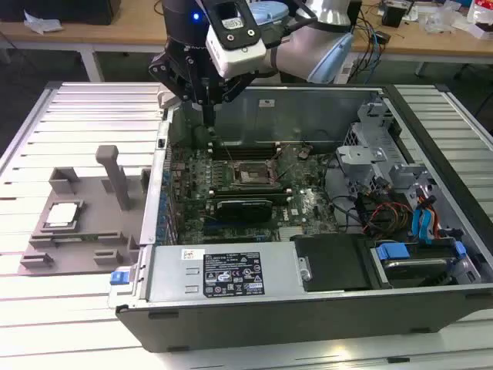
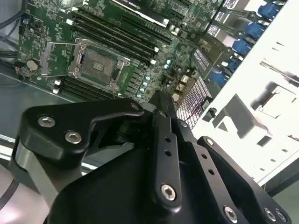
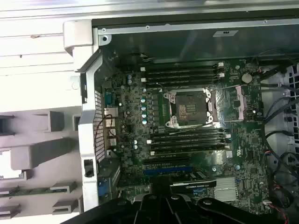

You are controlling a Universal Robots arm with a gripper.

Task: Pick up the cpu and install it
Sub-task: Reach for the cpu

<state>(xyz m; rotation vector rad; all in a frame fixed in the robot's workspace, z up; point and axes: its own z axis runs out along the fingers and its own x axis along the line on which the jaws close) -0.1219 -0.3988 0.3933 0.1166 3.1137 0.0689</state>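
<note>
Black end effector point(image 1: 209, 114) observed clenched, fingertips together and grasping nothing. It hangs over the motherboard point(image 3: 140, 140) near the back wall of the open computer case point(image 1: 308, 304). Motherboard socket point(image 3: 188, 108) lies uncovered, apart from the tips. The cpu point(image 1: 62, 215) rests flat in a grey holder point(image 1: 92, 196) on the slatted surface point(image 1: 85, 108), outside the case toward the exterior view's left, well apart from the end effector.
</note>
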